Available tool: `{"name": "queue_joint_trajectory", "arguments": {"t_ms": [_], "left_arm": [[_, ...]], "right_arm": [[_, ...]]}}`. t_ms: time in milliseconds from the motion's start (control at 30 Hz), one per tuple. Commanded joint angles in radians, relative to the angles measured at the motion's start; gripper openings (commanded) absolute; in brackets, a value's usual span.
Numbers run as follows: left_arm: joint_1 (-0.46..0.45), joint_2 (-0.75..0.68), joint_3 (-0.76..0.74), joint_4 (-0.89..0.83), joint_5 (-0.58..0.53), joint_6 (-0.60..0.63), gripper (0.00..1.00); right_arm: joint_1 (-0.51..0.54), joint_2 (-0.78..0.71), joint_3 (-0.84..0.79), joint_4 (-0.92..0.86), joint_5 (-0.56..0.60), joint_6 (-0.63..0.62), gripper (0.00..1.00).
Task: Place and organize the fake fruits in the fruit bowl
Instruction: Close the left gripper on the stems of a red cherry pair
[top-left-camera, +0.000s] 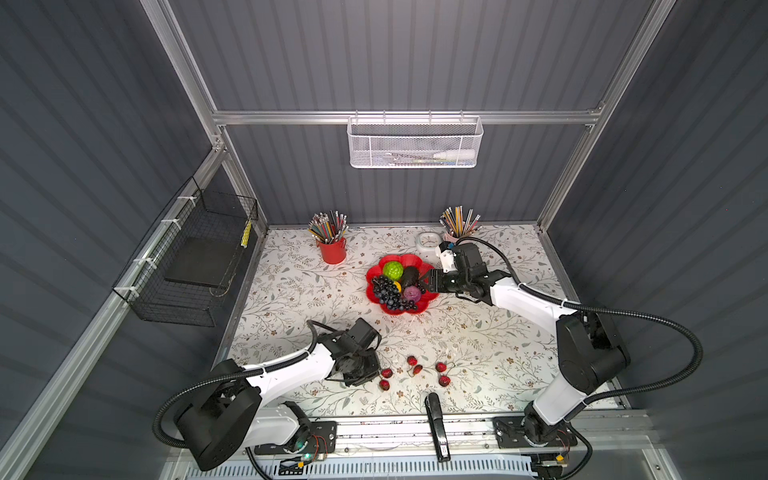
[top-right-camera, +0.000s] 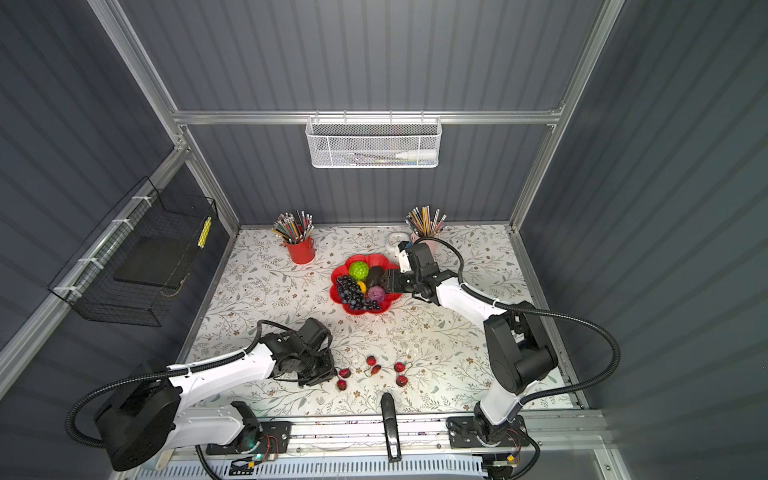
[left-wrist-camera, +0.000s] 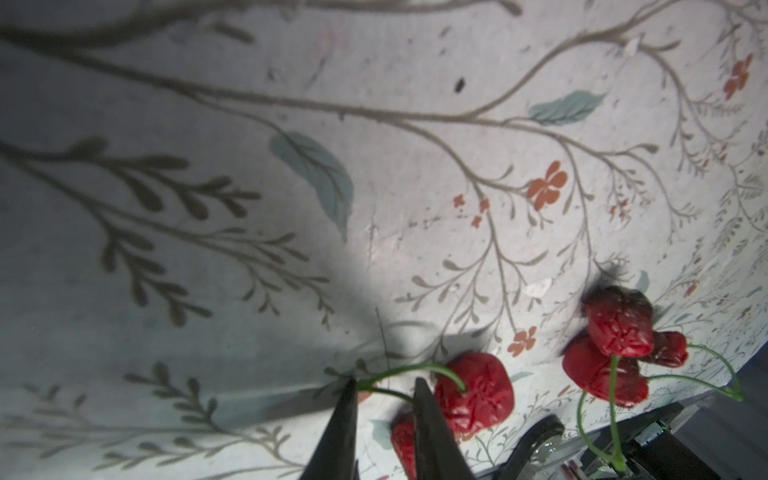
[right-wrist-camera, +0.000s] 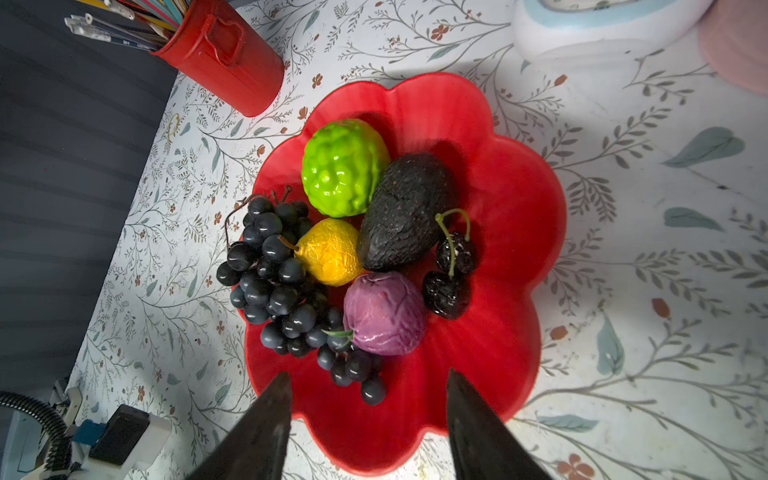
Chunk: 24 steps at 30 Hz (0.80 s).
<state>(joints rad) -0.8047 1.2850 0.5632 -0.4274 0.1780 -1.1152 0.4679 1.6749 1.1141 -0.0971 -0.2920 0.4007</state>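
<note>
Cherries (top-left-camera: 386, 372) lie on the counter (top-left-camera: 498, 332) near its front edge, three red pairs in all. The bowl (right-wrist-camera: 511, 216) sits well apart toward the back, holding grapes (right-wrist-camera: 274, 266), a green ball (right-wrist-camera: 340, 166), pear (right-wrist-camera: 330, 251), avocado (right-wrist-camera: 405, 212), purple fruit (right-wrist-camera: 384, 313) and dark cherries (right-wrist-camera: 451, 270). The left tool (left-wrist-camera: 384, 386) straddles a green stem (left-wrist-camera: 388, 392), jaws narrow; whether they pinch it yet I cannot tell. A good pick grips that stem firmly and lifts straight. The right tool (right-wrist-camera: 368, 384) hovers open and empty over the bowl rim. From above, the left tool's tips hide under its wrist.
</note>
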Motion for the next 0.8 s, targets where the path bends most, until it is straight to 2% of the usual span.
{"name": "queue_joint_trajectory", "arguments": {"t_ms": [0,167,400,667,767], "left_arm": [[-0.006,-0.002,-0.016,-0.016,-0.04,-0.009,0.19],[-0.007,-0.021,0.004,-0.003,-0.074,0.015,0.07],[-0.005,-0.003,0.036,0.022,-0.069,0.064,0.0],[-0.004,-0.067,0.151,-0.112,-0.103,0.113,0.0],[-0.005,-0.061,0.173,-0.145,-0.082,0.113,0.0]], "right_arm": [[-0.001,0.009,-0.011,0.012,-0.008,0.0,0.6],[0.001,0.008,-0.013,0.022,-0.012,0.004,0.6],[0.0,0.002,-0.002,0.017,-0.014,-0.015,0.6],[-0.001,-0.007,-0.005,0.024,-0.01,-0.016,0.6],[-0.001,-0.009,-0.005,0.021,-0.012,-0.019,0.6]]}}
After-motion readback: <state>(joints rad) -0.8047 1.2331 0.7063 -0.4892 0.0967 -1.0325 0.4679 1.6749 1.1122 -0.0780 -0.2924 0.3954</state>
